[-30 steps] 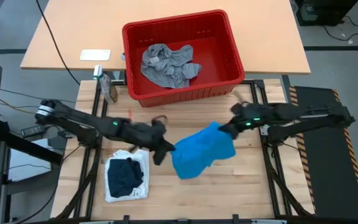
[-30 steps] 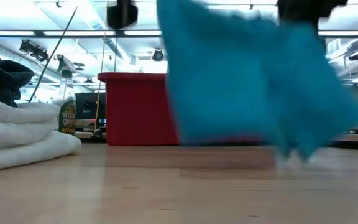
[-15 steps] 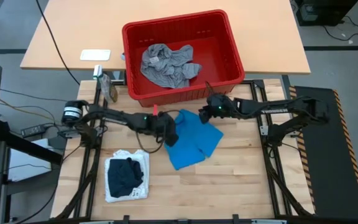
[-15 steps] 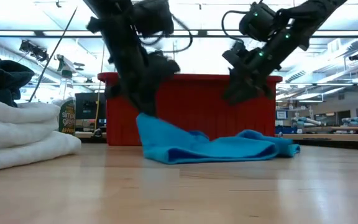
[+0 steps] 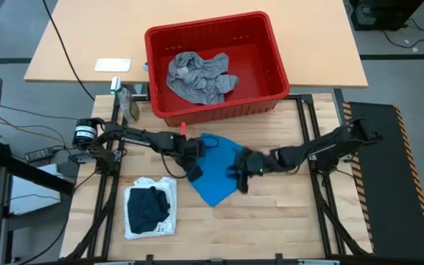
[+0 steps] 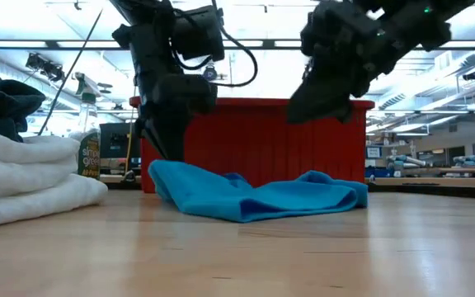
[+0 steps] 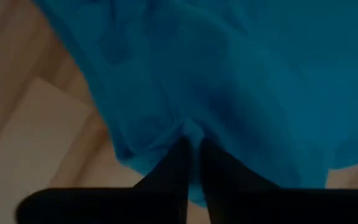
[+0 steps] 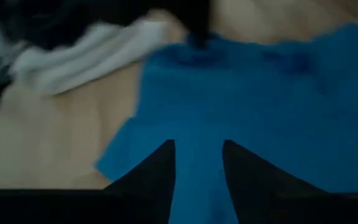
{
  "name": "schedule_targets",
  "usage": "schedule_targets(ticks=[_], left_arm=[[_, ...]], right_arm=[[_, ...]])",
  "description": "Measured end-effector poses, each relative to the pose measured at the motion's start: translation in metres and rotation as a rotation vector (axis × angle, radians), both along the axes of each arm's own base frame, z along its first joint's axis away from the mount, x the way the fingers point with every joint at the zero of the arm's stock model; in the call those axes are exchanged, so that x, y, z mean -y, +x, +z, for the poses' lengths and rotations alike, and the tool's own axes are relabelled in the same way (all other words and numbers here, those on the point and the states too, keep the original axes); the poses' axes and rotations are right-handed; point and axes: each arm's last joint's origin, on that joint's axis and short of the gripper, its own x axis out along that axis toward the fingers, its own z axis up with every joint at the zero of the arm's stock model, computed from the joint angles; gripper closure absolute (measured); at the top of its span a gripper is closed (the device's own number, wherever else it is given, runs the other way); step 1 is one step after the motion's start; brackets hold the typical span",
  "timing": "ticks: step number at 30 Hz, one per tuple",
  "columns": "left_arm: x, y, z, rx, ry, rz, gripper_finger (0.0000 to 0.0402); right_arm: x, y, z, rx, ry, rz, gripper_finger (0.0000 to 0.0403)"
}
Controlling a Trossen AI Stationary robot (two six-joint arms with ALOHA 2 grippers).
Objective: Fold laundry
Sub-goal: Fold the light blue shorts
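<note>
A bright blue garment (image 5: 212,185) (image 6: 262,198) lies crumpled on the wooden table, in front of the red basket. My left gripper (image 5: 195,172) (image 7: 192,144) is at the garment's left edge, shut on the cloth. My right gripper (image 5: 240,179) (image 8: 197,152) is open over the garment's right part; in the low view it stands clear above the cloth. A heather grey garment (image 5: 197,77) lies in the basket. A dark navy piece (image 5: 147,206) rests on a folded white one (image 5: 162,190) at the table's near left. My left gripper pinches the blue garment's left edge (image 7: 188,127) between its two fingers, where the cloth bunches into a small fold. The fingers come from above, slanting from the table's left. That edge (image 6: 159,169) sits slightly raised; the remainder lies slack on the table.
The red basket (image 5: 208,26) stands at the table's far edge. A spray bottle (image 5: 129,103) (image 6: 89,144) is left of it. The folded stack (image 6: 23,181) takes up the near left corner. Bare wood shows near and right of the blue garment.
A second ago both grippers held the blue garment spread in the air. It has been lowered flat onto the table. My right gripper has let go of its far right part and moved toward the near left, over the cloth. My left gripper kept its hold.
</note>
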Motion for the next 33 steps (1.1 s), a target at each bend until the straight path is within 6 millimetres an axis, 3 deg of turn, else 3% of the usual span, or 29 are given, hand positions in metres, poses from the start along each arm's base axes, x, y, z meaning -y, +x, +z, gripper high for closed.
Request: schedule_targets(ticks=[6, 11, 16, 18, 22, 28, 33], left_arm=[[0.002, -0.002, 0.012, 0.048, 0.038, -0.115, 0.0288], [0.003, -0.012, 0.029, 0.071, 0.037, -0.184, 0.0230], [0.006, -0.029, 0.049, 0.074, 0.089, -0.332, 0.0206], [0.010, -0.035, 0.055, 0.070, 0.117, -0.420, 0.0206], [0.017, -0.041, 0.055, 0.022, 0.163, -0.545, 0.0207], [0.025, -0.031, 0.052, 0.079, 0.204, -0.615, 0.0198], [0.027, -0.026, 0.054, 0.135, 0.223, -0.623, 0.0196]], right_arm=[[-0.036, 0.024, -0.032, 0.100, -0.051, 0.122, 0.0268], [-0.043, 0.040, -0.062, 0.043, 0.049, 0.079, 0.0277], [-0.050, 0.040, -0.081, -0.053, 0.197, 0.063, 0.0302], [-0.058, 0.035, -0.080, -0.093, 0.238, 0.051, 0.0311], [-0.081, 0.013, -0.073, -0.189, 0.161, 0.042, 0.0315], [-0.102, -0.029, -0.063, -0.372, 0.070, -0.030, 0.0315], [-0.104, -0.020, -0.042, -0.161, 0.055, -0.076, 0.0316]])
